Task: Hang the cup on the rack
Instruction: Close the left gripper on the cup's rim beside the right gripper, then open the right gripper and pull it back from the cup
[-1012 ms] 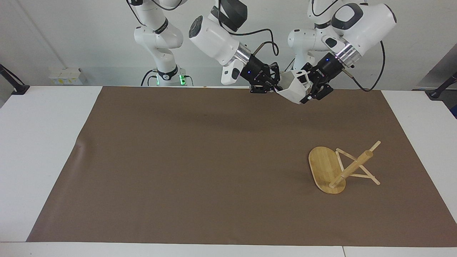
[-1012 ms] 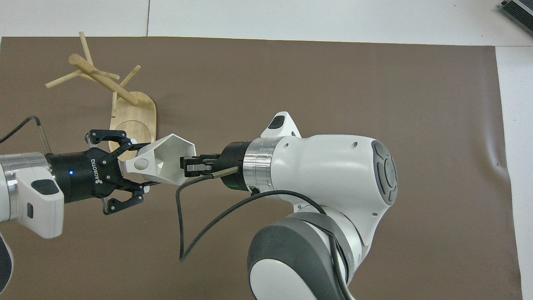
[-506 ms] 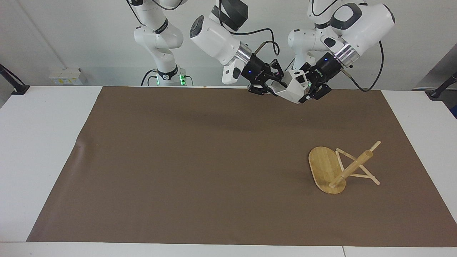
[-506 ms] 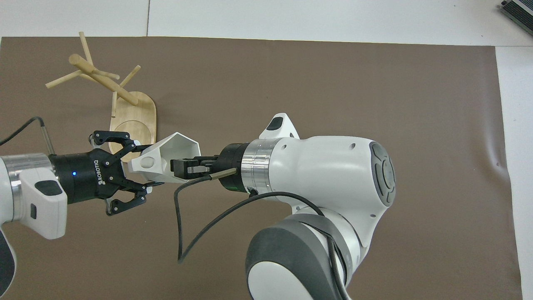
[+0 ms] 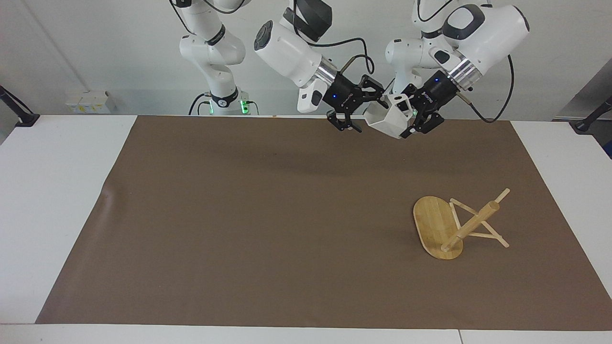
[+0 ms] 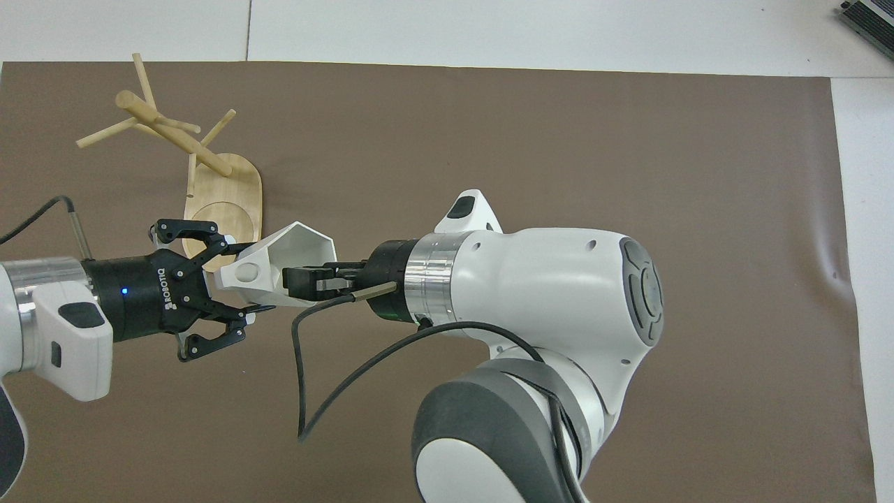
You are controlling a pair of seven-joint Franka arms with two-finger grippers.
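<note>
The white faceted cup (image 5: 385, 120) (image 6: 304, 244) hangs in the air over the robots' edge of the brown mat. My left gripper (image 5: 410, 117) (image 6: 234, 279) is shut on its body. My right gripper (image 5: 367, 111) (image 6: 297, 279) stands open at the cup's rim end, its fingers spread apart above and below the rim. The bamboo rack (image 5: 471, 224) (image 6: 174, 136) stands upright on the mat toward the left arm's end, its oval base (image 5: 432, 222) (image 6: 223, 199) lying flat and its pegs sticking up into the air.
A brown mat (image 5: 239, 215) covers most of the white table (image 5: 57, 191). The right arm's big white body (image 6: 545, 293) hides part of the mat in the overhead view. A black cable (image 6: 307, 377) loops from its wrist.
My right gripper has opened and let go of the cup's rim. The cup, still held by my left gripper, has stayed in place. The rack has not moved.
</note>
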